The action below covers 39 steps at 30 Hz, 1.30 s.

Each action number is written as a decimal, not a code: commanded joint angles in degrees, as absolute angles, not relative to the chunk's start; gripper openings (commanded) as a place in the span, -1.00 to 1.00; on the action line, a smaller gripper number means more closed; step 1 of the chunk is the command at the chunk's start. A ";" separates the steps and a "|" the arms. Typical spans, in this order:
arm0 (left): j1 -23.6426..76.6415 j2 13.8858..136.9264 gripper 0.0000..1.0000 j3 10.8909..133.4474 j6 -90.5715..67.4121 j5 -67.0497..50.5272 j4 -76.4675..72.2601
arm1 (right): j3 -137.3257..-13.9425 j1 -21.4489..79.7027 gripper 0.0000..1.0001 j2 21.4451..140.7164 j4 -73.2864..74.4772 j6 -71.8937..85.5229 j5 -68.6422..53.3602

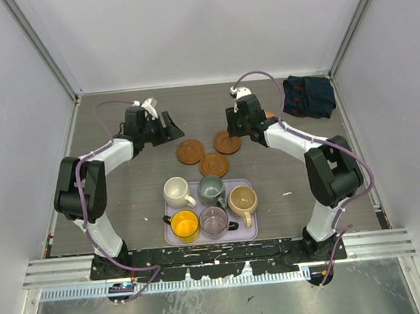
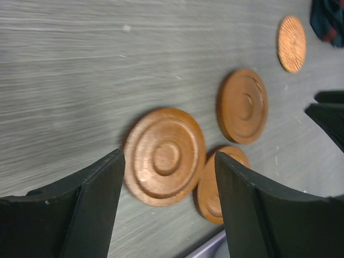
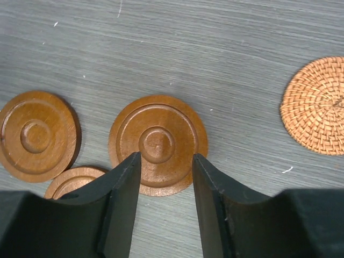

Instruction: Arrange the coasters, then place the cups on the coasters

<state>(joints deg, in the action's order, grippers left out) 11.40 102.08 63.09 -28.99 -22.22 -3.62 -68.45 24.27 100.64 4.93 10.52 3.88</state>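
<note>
Three wooden coasters (image 1: pixel 189 152) (image 1: pixel 213 165) (image 1: pixel 227 142) lie flat in a cluster mid-table, and a woven coaster (image 3: pixel 316 106) lies apart to the right. My left gripper (image 2: pixel 169 157) hangs open above the left coaster (image 2: pixel 165 156), holding nothing. Over the right coaster (image 3: pixel 158 144) my right gripper (image 3: pixel 166 157) stands open, also with nothing in it. Several cups stand on the lavender tray (image 1: pixel 247 185): cream (image 1: pixel 176 191), grey-green (image 1: pixel 212 189), beige (image 1: pixel 242 199), yellow (image 1: pixel 184 224) and purplish glass (image 1: pixel 214 221).
A dark blue folded cloth (image 1: pixel 308 96) lies at the back right corner. The two grippers (image 1: pixel 165 128) (image 1: pixel 233 122) face each other across the coaster cluster. White walls enclose the table on three sides.
</note>
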 commanded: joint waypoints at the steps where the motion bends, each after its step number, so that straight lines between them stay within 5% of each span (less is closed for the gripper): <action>1: 14.22 99.84 0.37 64.26 -27.25 -25.07 -6.75 | -69.66 26.18 0.04 101.09 3.51 7.93 3.12; 8: 17.94 101.82 0.16 64.86 -26.46 -26.02 -3.49 | -69.53 28.48 0.14 103.27 5.78 2.40 -1.99; 21: 21.15 106.76 0.13 66.64 -24.10 -23.91 3.08 | -72.55 30.69 0.37 108.01 11.67 -3.78 -7.17; 34: 21.36 112.46 0.18 72.11 -23.22 -17.35 9.40 | -78.59 32.08 0.37 116.24 15.34 -5.31 0.01; 39: 21.28 116.74 0.25 76.61 -23.03 -16.44 11.00 | -84.93 31.99 0.23 123.06 17.05 -2.97 5.56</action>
